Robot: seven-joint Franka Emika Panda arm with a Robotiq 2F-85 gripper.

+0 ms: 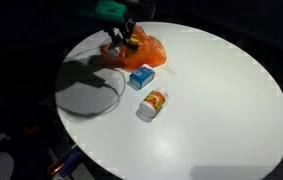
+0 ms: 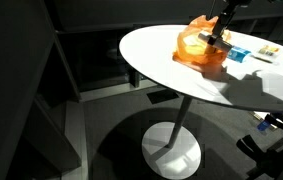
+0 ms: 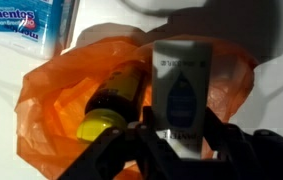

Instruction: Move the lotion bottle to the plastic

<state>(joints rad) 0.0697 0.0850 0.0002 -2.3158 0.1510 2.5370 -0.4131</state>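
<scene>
- A release here looks risky. The lotion bottle (image 3: pixel 181 90) hangs over the orange plastic bag (image 3: pixel 51 90), which already cradles a yellow-capped bottle (image 3: pixel 113 102). Dropped onto that bottle, the tube may well glance off and slide from the crumpled film onto the white table (image 1: pixel 221 90).
- The plastic is the second hazard. It looks loose and light, so fingers lowered too far could catch a fold and drag the whole bag along on the way out.
- In the wrist view, the gripper (image 3: pixel 178 150) has its jaws drawn in against both sides of the lotion bottle's lower end. It appears to grip the tube firmly and holds nothing else.
- The tube sits over the middle of the bag, just beside the yellow-capped bottle. Whether it already touches the plastic cannot be told.
- In both exterior views the arm (image 1: pixel 111 12) (image 2: pixel 231 10) comes down steeply near the table's rim, its claw pointing almost straight down into the orange heap.
- A blue Mentos box (image 1: pixel 141 77) lies near the bag and an orange-and-white container (image 1: pixel 153 104) farther off, both clear of the claw.
</scene>
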